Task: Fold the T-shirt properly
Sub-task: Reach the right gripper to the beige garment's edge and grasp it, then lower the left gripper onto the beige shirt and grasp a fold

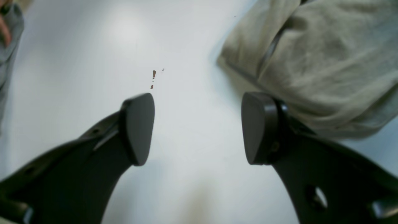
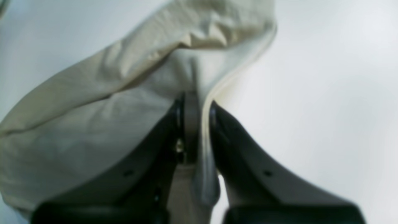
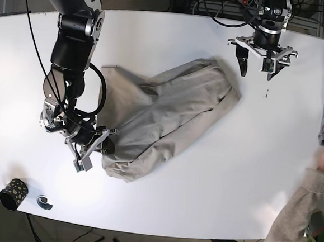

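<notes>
Beige T-shirt [image 3: 162,115] lies bunched mid-table [image 3: 211,203]. Right gripper [image 2: 196,124] is clamped on its hem at the near-left corner. Left gripper [image 1: 199,127] has jaws spread, empty, just beside the shirt's far edge. Small dark cup [image 3: 11,193] sits at the table corner; contents not discernible.

Soft, matt beige cloth T-shirt [image 3: 162,112] lies creased on the smooth, faintly glossy white table [image 3: 214,175].

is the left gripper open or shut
Open: the left gripper has a wide gap between its pads, with only bare table showing, beside the shirt.
</notes>
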